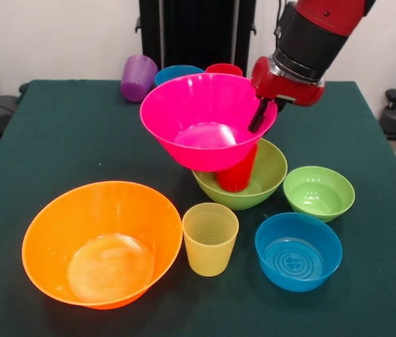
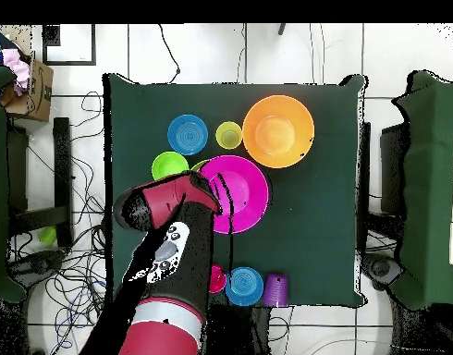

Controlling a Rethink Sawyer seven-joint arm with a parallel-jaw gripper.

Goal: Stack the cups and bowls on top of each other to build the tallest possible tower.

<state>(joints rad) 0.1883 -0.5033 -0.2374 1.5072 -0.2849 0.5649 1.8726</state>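
Front view shows the gripper (image 1: 261,116) grasping the rim of the pink bowl (image 1: 205,116), which sits tilted on the red cup (image 1: 236,175) standing in the green bowl (image 1: 272,175) mid-table, with the orange bowl (image 1: 100,239) and yellow cup (image 1: 210,237) nearer the camera.

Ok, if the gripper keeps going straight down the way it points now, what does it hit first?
Probably the pink bowl's inner wall; the gripper already reaches over its rim. Depth is unclear.
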